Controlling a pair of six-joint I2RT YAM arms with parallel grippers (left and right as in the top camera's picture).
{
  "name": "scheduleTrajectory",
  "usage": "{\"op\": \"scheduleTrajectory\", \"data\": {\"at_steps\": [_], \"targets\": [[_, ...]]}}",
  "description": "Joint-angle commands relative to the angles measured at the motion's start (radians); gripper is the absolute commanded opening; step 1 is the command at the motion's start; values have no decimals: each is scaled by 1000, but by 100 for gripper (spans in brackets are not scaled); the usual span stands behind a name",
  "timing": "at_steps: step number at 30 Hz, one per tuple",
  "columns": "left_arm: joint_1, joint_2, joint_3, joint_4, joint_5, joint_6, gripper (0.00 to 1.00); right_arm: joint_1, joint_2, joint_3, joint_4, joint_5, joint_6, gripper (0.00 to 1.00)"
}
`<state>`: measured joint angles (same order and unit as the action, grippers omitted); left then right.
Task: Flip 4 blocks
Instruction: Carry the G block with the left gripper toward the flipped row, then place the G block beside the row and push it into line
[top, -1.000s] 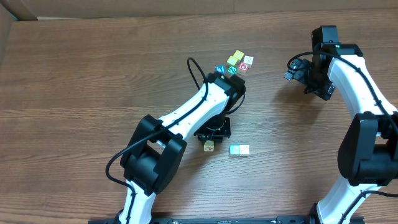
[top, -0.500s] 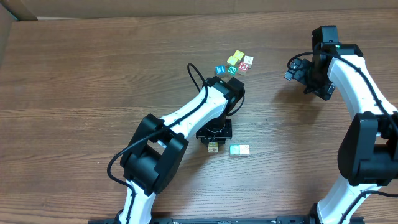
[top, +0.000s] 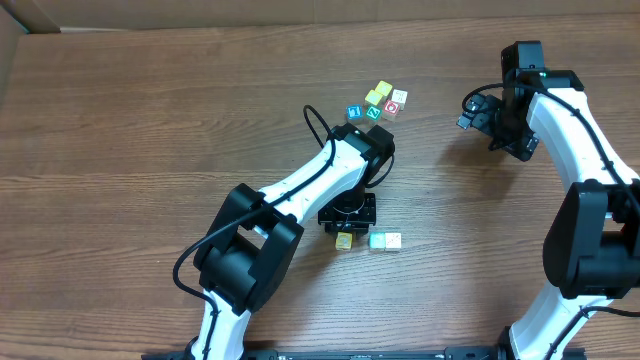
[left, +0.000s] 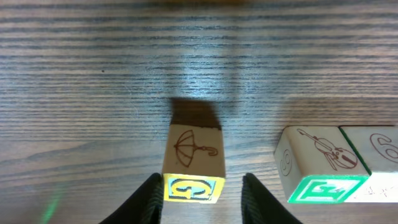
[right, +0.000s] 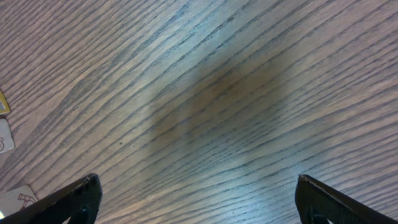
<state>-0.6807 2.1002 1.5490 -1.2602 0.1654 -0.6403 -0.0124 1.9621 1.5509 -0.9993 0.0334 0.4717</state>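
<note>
Overhead view: a brown wood-grain table (top: 150, 130) fills the scene. From the near left edge, the white and black left arm (top: 300, 185) reaches diagonally toward the middle. The left gripper (top: 345, 228) points down at a slight tilt over a small yellow-faced wooden cube with an umbrella drawing (top: 343, 241). Just to the right of that cube, apart from it, sits a small wooden cube with a green printed face (top: 378, 240). It touches a whitish-cream wooden cube (top: 393, 240) on its right.

Farther back on the table, well apart from these three, lies a tight cluster of six small coloured cubes (top: 378, 101). A blue-faced one is at the cluster's left and a red-faced one at its right.

At the far right, the right arm (top: 575, 150) bends back over the table. The right gripper (top: 468, 112) sits off to the right of the cluster.

Left wrist view: the two dark fingers (left: 152, 199) stand on either side of the umbrella cube, which rests on the wood. A clear gap shows on its right side, so the jaws are parted and not squeezing it.

Right wrist view: the fingertips sit at opposite lower corners, spread wide. Only bare wood lies between them.
</note>
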Motion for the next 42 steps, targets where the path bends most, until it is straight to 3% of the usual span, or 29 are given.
{"op": "scheduleTrajectory", "data": {"at_steps": [1, 8, 9, 10, 16, 26, 42], "targets": [[26, -25, 28, -30, 2, 35, 31, -1, -1, 6, 2, 2, 6, 100], [154, -134, 86, -82, -14, 66, 30, -1, -1, 6, 2, 2, 6, 100], [170, -153, 85, -95, -19, 72, 26, -1, -1, 6, 2, 2, 6, 100], [182, -166, 84, -107, -26, 78, 5, -1, -1, 6, 2, 2, 6, 100], [182, -187, -5, -119, -122, 75, 5, -1, -1, 6, 2, 2, 6, 100], [165, -187, -335, 232, -60, 27, 4, -1, -1, 6, 2, 2, 6, 100], [133, -187, -356, 309, 150, 42, 4, -1, -1, 6, 2, 2, 6, 100]]}}
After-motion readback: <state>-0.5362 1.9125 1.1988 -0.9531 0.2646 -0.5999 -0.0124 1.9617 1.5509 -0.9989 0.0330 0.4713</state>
